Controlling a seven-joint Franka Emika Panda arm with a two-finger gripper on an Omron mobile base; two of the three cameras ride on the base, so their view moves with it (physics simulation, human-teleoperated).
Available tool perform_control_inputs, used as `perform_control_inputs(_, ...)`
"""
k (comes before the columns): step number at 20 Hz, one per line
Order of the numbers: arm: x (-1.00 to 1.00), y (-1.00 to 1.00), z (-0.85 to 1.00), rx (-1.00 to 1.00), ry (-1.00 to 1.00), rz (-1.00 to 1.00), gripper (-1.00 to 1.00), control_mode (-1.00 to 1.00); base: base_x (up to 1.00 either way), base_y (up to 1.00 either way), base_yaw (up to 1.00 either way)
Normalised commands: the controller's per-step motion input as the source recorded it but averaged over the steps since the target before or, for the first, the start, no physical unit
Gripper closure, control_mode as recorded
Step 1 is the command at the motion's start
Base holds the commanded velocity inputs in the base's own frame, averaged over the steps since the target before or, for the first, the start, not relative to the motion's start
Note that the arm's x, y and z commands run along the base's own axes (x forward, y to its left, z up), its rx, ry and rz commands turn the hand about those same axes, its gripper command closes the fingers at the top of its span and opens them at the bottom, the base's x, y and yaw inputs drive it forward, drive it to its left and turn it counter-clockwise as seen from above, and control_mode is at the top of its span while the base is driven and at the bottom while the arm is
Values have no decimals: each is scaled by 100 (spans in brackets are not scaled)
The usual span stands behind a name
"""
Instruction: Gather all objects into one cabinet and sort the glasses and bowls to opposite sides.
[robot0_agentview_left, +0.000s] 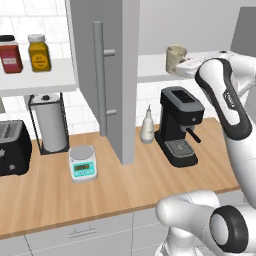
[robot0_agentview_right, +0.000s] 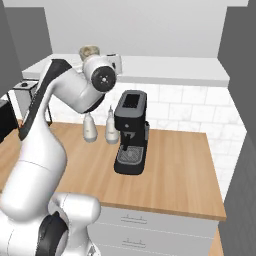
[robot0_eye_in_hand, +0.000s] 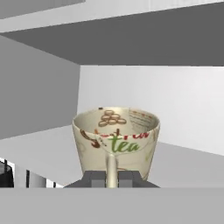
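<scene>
The beige mottled mug, printed with "tea", stands upright in the open cabinet with its handle between my fingertips. My gripper is shut on that handle. From the left base view the mug is at the left end of the long white shelf, just right of the open grey door with its bar handle, and my gripper reaches in from the right. In the right base view the mug peeks out behind my arm. I cannot tell whether it touches the shelf.
A red jar and a yellow jar stand on the left shelf. On the wooden counter are a toaster, paper towel roll, small scale, white bottle and black coffee machine.
</scene>
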Motion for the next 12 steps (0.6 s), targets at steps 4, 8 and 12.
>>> perform_control_inputs(4,-100,-11,18,0,0,-1,100,-100,0,0,0)
perform_control_inputs(8,-100,0,19,-1,3,0,100,-100,0,0,0)
perform_control_inputs(12,-94,0,8,0,20,-7,100,-100,0,0,0)
